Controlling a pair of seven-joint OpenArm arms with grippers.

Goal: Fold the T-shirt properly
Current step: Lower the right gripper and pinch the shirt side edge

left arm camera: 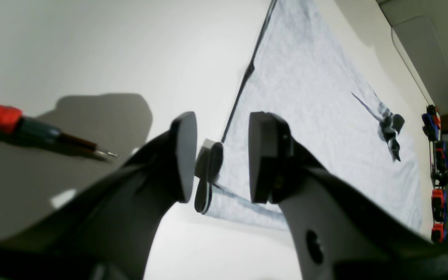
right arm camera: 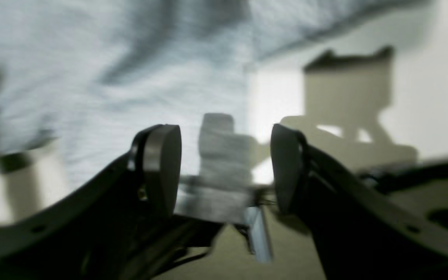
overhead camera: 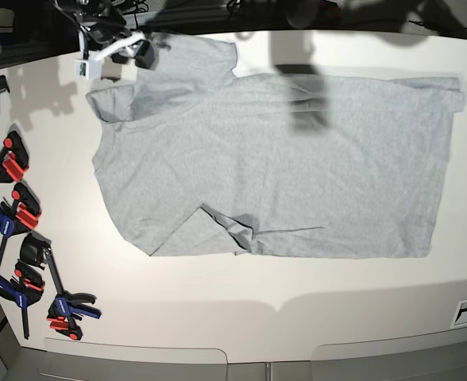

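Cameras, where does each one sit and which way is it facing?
Base: overhead, looking down on the table and spread T-shirt; the right arm shows top left.
Left wrist: low on the left arm, looking across the T-shirt past its own open jaws.
Right wrist: on the right arm, close over the T-shirt, blurred; own jaws open.
Shared: base and left wrist both show the clamps.

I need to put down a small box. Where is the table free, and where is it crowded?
Free: the wide strip of table between the T-shirt hem side and the near edge. Crowded: the left edge, lined with clamps, and the far-left corner by the collar.
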